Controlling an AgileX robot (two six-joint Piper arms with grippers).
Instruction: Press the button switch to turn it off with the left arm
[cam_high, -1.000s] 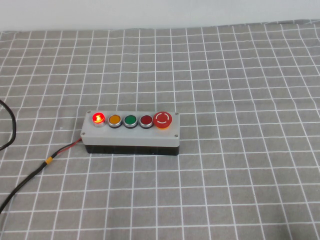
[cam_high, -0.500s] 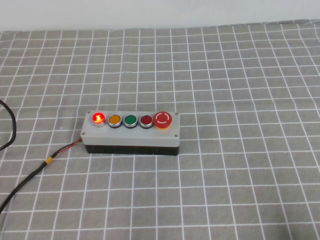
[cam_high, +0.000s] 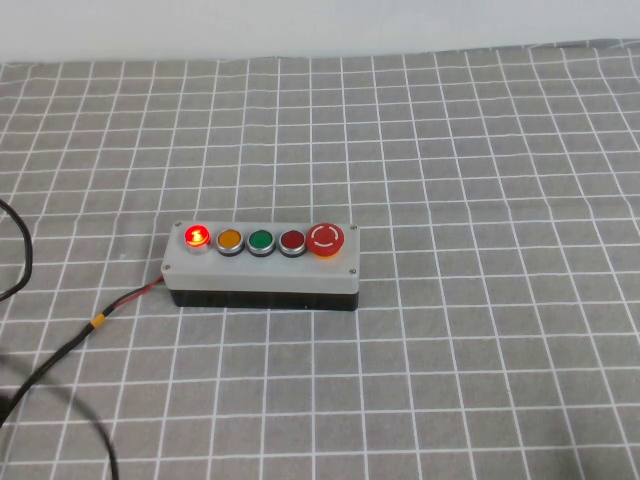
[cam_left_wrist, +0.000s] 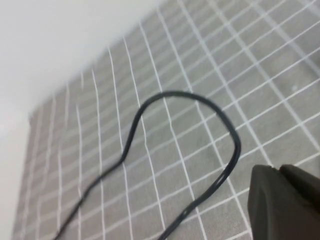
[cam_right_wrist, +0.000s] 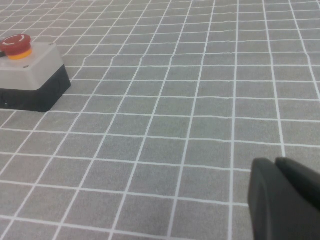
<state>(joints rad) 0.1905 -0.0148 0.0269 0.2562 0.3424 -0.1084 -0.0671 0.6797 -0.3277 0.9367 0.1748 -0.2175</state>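
A grey control box (cam_high: 262, 262) with a black base sits on a bench covered by a grey cloth with a white grid (cam_high: 480, 150). Five buttons run along its top. The button switch (cam_high: 197, 236), at the end nearest the robot's left side, glows bright red inside a silver ring. Next to it come an orange button (cam_high: 229, 240), a green button (cam_high: 260, 240), a darker red flat button (cam_high: 291, 240) and a large red mushroom button (cam_high: 326, 238) with white arrows. A red and black wire (cam_high: 110, 312) leaves the box at the lit end.

The left gripper (cam_left_wrist: 286, 200) shows only in its wrist view, as a dark blurred tip above the cloth beside a looping thin black cable (cam_left_wrist: 170, 150); its jaws are closed. The box lies outside that view.

The right gripper (cam_right_wrist: 285, 197) hangs over bare cloth, its jaws pressed together. The mushroom-button end of the box lies well ahead of those jaws and off to one side.
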